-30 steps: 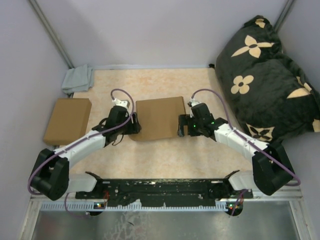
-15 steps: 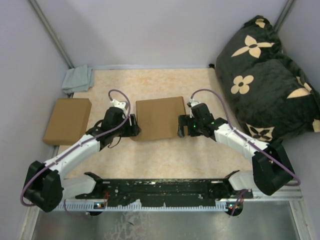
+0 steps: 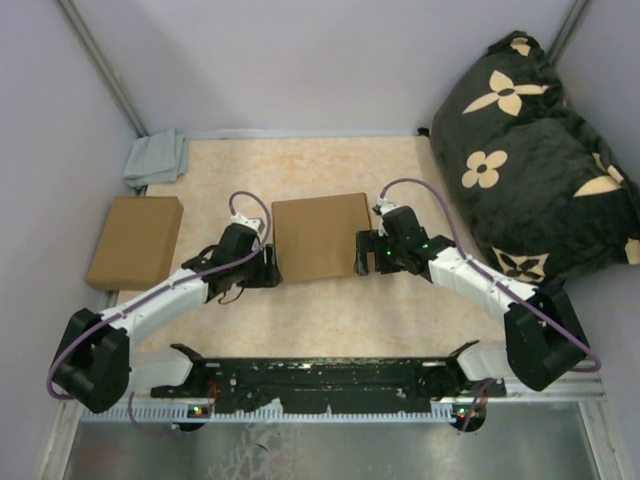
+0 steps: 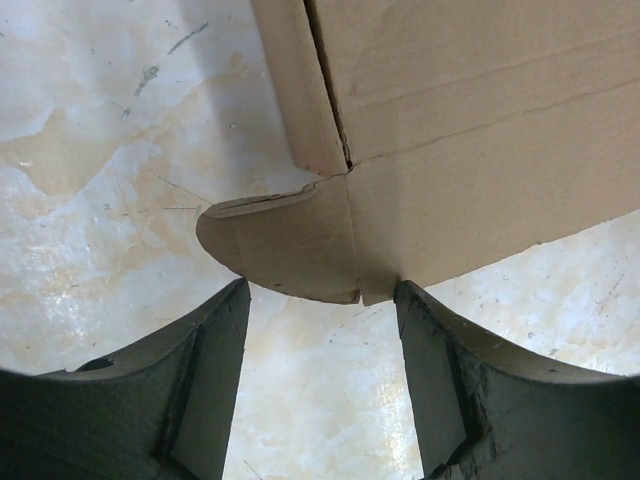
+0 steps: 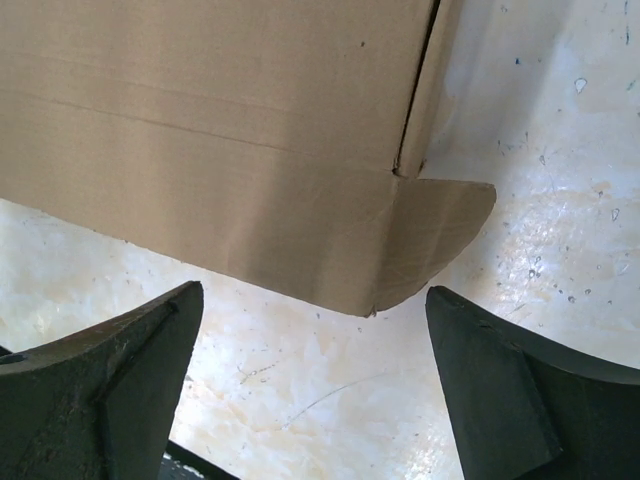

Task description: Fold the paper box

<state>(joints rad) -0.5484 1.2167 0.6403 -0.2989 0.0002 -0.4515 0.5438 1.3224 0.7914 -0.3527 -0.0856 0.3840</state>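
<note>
The paper box (image 3: 318,236) lies closed and flat-topped in the middle of the table, a shallow brown mailer shape. My left gripper (image 3: 268,268) is open at its near left corner. In the left wrist view a rounded tab (image 4: 285,245) of the box (image 4: 480,130) sticks out just ahead of my open fingers (image 4: 205,380). My right gripper (image 3: 363,252) is open at the box's near right corner. In the right wrist view another rounded tab (image 5: 435,235) of the box (image 5: 220,130) lies ahead of my spread fingers (image 5: 130,385). Neither gripper holds anything.
A plain compact brown cardboard box (image 3: 135,241) sits at the table's left edge. A grey cloth (image 3: 156,159) lies at the back left corner. A black cushion with tan flowers (image 3: 530,150) fills the right side. Grey walls close in the table.
My left gripper has slid toward me along the box's left side, from mid-side to its near left corner. The right arm and the box have not moved.
</note>
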